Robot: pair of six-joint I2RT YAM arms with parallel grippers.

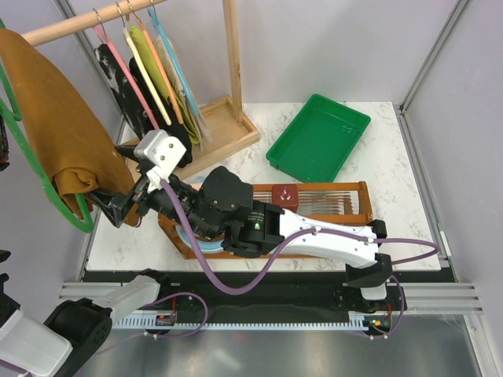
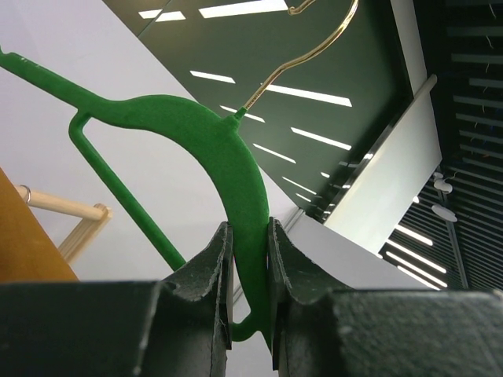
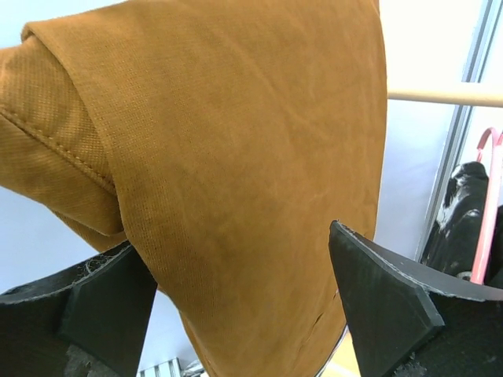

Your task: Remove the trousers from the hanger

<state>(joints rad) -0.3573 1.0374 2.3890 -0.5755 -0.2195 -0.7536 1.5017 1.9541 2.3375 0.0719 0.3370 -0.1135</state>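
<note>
The rust-brown trousers hang folded over the green hanger at the far left, held up off the rail. In the left wrist view my left gripper is shut on the hanger's green frame, just below its gold wire hook. My right gripper is at the trousers' lower end. In the right wrist view it is wide open, and the brown cloth hangs between the fingers without being pinched.
A wooden rack at the back left holds pink, yellow, orange and blue hangers with black and olive garments. A green tray lies at the back right. A wooden box sits under my right arm.
</note>
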